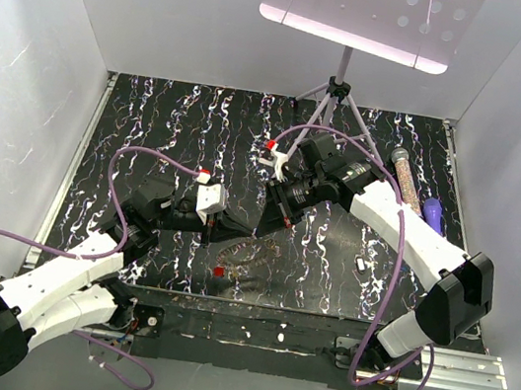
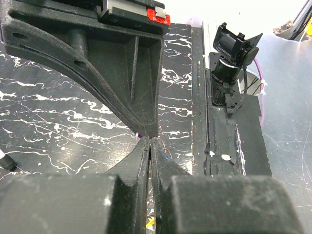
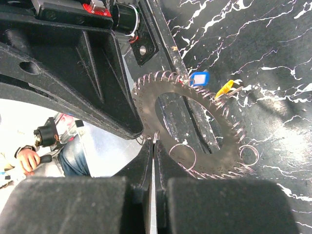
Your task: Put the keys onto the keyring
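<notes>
Right wrist view settles the grip: the right claw (image 3: 153,140) is pinched shut on the near rim of the thin grey toothed metal keyring (image 3: 222,152), whose disc spreads away from the fingertips toward 2 o'clock over the black white-veined tabletop (image 3: 273,39). On its far rim, at about 1 o'clock, sit a small blue-headed key (image 3: 199,78) and a yellow-headed key (image 3: 224,89), apparently already threaded.

Top external view adds what that one cannot. The left claw (image 1: 230,234) lies just beside the ring at its 12 o'clock, nearly tip to tip with the right, and a small red piece (image 1: 219,271) hangs from the ring at 6 o'clock of both.

Left wrist view shows that claw closed too, with only a thin pale strand at its tips. Whether that is a key or the ring I cannot tell. The coming move, I judge, turns on the left tip meeting the rim edge-on.
</notes>
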`<state>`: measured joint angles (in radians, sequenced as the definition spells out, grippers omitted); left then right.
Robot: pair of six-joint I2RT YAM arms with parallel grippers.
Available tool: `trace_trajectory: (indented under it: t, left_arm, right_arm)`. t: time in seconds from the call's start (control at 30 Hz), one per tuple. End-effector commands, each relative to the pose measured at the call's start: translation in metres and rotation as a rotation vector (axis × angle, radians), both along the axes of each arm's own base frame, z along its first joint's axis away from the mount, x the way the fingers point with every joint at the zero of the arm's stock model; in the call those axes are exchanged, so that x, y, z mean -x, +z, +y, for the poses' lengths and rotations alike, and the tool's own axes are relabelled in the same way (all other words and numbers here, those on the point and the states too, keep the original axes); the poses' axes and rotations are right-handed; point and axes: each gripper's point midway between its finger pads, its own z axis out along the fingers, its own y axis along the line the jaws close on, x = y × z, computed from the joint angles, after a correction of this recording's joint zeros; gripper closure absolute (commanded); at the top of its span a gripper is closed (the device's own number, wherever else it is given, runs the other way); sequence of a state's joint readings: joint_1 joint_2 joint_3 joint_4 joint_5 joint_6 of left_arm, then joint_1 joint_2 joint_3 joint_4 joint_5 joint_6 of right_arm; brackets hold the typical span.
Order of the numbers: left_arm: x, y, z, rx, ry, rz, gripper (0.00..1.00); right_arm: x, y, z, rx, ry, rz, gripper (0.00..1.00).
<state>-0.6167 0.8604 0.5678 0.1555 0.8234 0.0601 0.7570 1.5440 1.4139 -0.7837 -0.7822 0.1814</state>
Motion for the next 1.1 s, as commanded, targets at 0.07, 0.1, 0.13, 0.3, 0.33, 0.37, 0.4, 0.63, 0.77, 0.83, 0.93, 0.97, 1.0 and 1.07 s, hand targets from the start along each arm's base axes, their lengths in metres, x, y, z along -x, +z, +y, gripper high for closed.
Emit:
trace_trajectory:
  t: [0.07, 0.1, 0.13, 0.3, 0.33, 0.37, 0.4, 0.63, 0.77, 0.83, 0.93, 0.97, 1.0, 1.07]
  left_arm:
    - [-0.008, 0.021, 0.002, 0.029, 0.033, -0.094, 1.00]
    - [-0.008, 0.020, 0.002, 0.025, 0.034, -0.092, 1.00]
    - [-0.009, 0.019, 0.003, 0.021, 0.037, -0.093, 1.00]
    - [-0.009, 0.013, 0.004, 0.011, 0.044, -0.087, 1.00]
    - [-0.009, 0.013, 0.004, 0.011, 0.044, -0.085, 1.00]
    - [-0.009, 0.013, 0.004, 0.011, 0.044, -0.085, 1.00]
    - [-0.009, 0.014, 0.004, 0.012, 0.046, -0.085, 1.00]
    - [-0.007, 0.015, 0.004, 0.023, 0.039, -0.084, 1.00]
    - [-0.007, 0.015, 0.004, 0.022, 0.039, -0.081, 1.00]
    - [-0.008, 0.013, 0.004, 0.017, 0.043, -0.084, 1.00]
    - [-0.009, 0.012, 0.006, 0.012, 0.055, -0.088, 1.00]
    - [-0.010, 0.012, 0.006, 0.009, 0.058, -0.090, 1.00]
    - [-0.010, 0.012, 0.006, 0.007, 0.062, -0.092, 1.00]
    - [-0.011, 0.011, 0.007, 0.003, 0.068, -0.093, 1.00]
  right_arm:
    - [0.013, 0.013, 0.002, -0.032, 0.035, 0.052, 0.99]
    - [0.013, 0.013, 0.002, -0.034, 0.039, 0.049, 0.99]
    - [0.014, 0.014, 0.001, -0.037, 0.043, 0.047, 0.99]
    - [0.015, 0.017, 0.000, -0.054, 0.055, 0.042, 0.95]
    - [0.016, 0.017, 0.000, -0.052, 0.056, 0.044, 0.94]
    - [0.016, 0.017, 0.000, -0.055, 0.058, 0.041, 0.92]
    - [0.016, 0.017, 0.000, -0.054, 0.057, 0.044, 0.91]
    - [0.015, 0.018, 0.001, -0.060, 0.058, 0.038, 0.87]
    - [0.015, 0.017, 0.001, -0.056, 0.057, 0.034, 0.86]
    - [0.015, 0.016, 0.001, -0.051, 0.055, 0.032, 0.88]
    - [0.015, 0.016, 0.000, -0.051, 0.056, 0.033, 0.94]
    - [0.015, 0.017, 0.000, -0.051, 0.055, 0.031, 0.96]
    - [0.015, 0.016, -0.001, -0.050, 0.056, 0.031, 0.99]
    - [0.015, 0.016, -0.002, -0.050, 0.056, 0.033, 0.99]
